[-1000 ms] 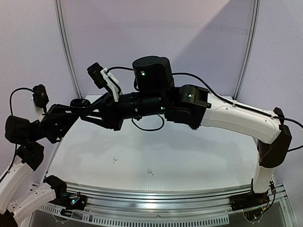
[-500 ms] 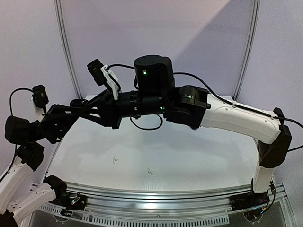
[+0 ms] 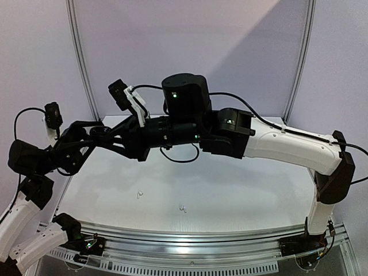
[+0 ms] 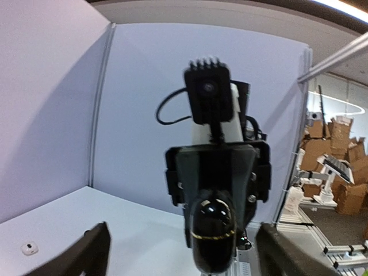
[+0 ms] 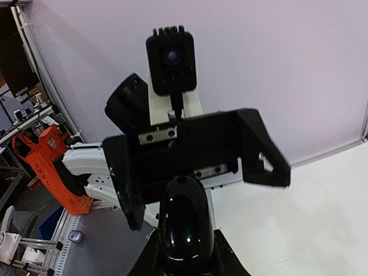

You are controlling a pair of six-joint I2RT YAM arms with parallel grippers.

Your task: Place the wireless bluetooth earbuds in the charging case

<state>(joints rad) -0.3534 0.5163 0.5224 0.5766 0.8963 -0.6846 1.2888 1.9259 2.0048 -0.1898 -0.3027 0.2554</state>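
Observation:
A glossy black charging case point(image 5: 183, 227) is up in the air between the two arms, small in the top view point(image 3: 101, 131). My right gripper point(image 5: 184, 256) is shut on it, fingers pressed to both its sides. My left gripper point(image 4: 184, 256) is open; its fingers point(image 4: 92, 253) stand wide apart on either side of the case point(image 4: 214, 230) without touching it. Two white earbuds point(image 3: 138, 194) point(image 3: 182, 208) lie on the table near the front. No black earbuds show.
The white table point(image 3: 247, 195) has a metal rail point(image 3: 195, 236) along its near edge. A small white object point(image 4: 29, 248) lies on the table in the left wrist view. Purple walls close the back and sides. Cardboard boxes point(image 4: 339, 172) and an orange bag point(image 5: 49, 161) are off the table.
My left gripper has opened and let go of the black case, which stays in my right gripper. Both arms shifted slightly.

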